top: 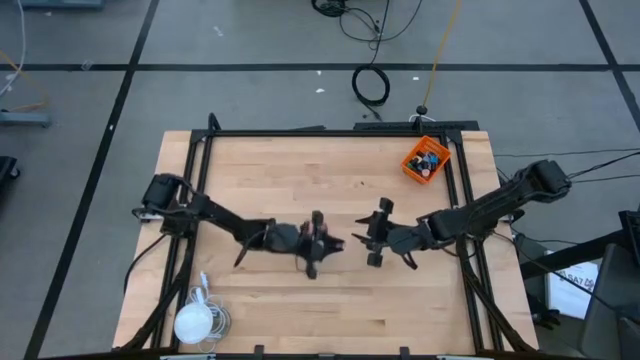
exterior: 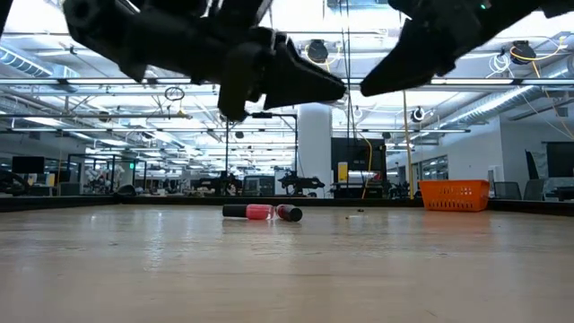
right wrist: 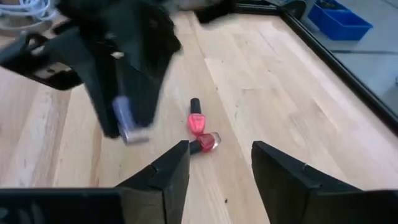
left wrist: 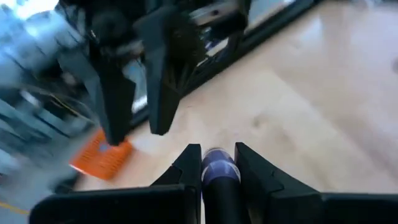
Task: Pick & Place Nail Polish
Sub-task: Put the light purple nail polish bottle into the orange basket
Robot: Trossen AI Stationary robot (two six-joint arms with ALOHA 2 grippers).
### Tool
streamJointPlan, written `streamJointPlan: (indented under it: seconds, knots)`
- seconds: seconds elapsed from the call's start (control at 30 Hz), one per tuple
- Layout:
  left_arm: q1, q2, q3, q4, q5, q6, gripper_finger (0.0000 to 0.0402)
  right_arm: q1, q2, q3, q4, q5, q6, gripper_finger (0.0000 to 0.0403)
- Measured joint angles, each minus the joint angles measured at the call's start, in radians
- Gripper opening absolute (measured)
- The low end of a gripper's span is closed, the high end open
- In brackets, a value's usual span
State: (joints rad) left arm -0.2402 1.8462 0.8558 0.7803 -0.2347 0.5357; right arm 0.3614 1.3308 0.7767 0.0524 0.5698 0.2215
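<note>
While the left gripper (left wrist: pixel 217 163) is pinching a purple nail polish bottle (left wrist: pixel 219 171), the right gripper (right wrist: pixel 219 163) is hovering spread to the right of two red bottles (right wrist: pixel 200 132). Well beyond it, the orange bin (top: pixel 425 160) is holding several bottles.

Orange bin (top: pixel 426 159) at table (top: pixel 300 310) corner; white, perhaps corded, object (top: pixel 197 320) near front

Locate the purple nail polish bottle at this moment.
The purple bottle is clamped in the left claw, raised above mid-table, facing the open right claw, with two red bottles lying on the wood below.

Pale smooth wood table (top: pixel 300 170).
</note>
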Motion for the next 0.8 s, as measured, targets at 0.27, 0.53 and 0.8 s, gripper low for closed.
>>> streamJointPlan:
  seconds: [0.27, 0.53, 0.8]
  knots:
    - [-0.073, 0.0, 0.001, 0.0, -0.226, 0.266, 0.0063, -0.036, -0.057, -0.159, 0.196, 0.003, 0.034, 0.0155]
    - [-0.104, 0.0, 0.002, -0.003, -0.362, 0.337, 0.0053, -0.124, -0.091, -0.281, 0.348, -0.009, 0.154, 0.0155]
    - [-0.098, -0.001, 0.061, -0.07, -0.372, 0.432, 0.0055, -0.198, 0.006, -0.409, 0.938, -0.397, 0.193, 0.016]
